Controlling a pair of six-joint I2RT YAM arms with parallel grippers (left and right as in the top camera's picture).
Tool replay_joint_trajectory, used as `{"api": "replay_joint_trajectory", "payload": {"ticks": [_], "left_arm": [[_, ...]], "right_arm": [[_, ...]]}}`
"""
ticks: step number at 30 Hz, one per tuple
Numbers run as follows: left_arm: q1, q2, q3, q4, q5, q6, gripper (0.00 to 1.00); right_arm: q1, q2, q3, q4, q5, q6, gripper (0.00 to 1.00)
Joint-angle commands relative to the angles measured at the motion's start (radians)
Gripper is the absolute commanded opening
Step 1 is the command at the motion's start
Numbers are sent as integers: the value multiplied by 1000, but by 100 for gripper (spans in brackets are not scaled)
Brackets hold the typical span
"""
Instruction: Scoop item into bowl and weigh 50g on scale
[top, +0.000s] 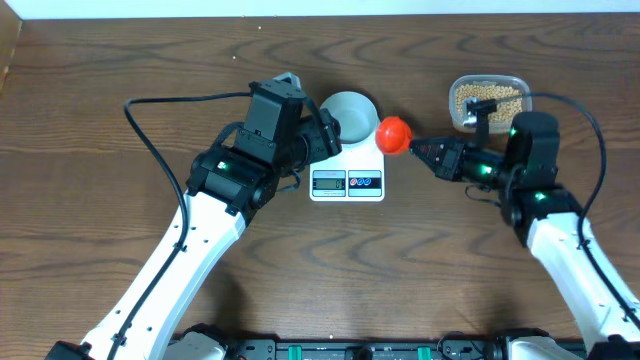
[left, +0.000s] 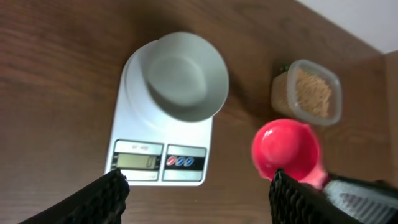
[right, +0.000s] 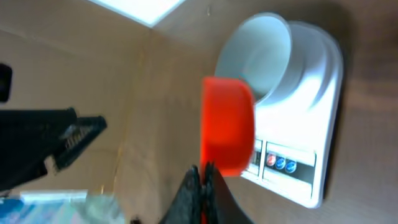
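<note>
The pale bowl (top: 348, 112) stands empty on the far end of the white scale (top: 347, 182); it shows again as the bowl (left: 186, 74) and the scale (left: 163, 155) in the left wrist view. The beans (top: 488, 100) lie in a clear tub at the right. My right gripper (top: 418, 148) is shut on the handle of a red scoop (top: 393, 133), which hovers just right of the bowl and looks empty, as the scoop (left: 286, 148) shows. My left gripper (left: 199, 193) is open with nothing in it, just left of the bowl. In the right wrist view the scoop (right: 229, 124) hangs beside the bowl (right: 258, 53).
The clear plastic tub (top: 489, 103) stands at the back right, behind my right arm. A black cable (top: 160, 110) loops over the table left of the left arm. The table's far edge (top: 320, 14) meets a white wall.
</note>
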Motion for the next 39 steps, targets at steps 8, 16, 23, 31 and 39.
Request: {"api": "replay_joint_trajectory", "payload": {"ticks": [8,16,23,31,39], "left_arm": [[3,-3,9,-126,2,46,75],[3,-3,9,-177,2,47,79],[3,-2,9,-178,2,125,80],[3,19,9,-154,2,233,80],[3,98,9,-54,2,233,80]], "right_arm": [[-6,1,361,-621,178,-369,1],[-5,1,388,-723,188,-434,1],[-5,1,388,-758,266,-471,1],[-5,1,388,-732,359,-496,1],[-8,1,388,-673,435,-496,1]]}}
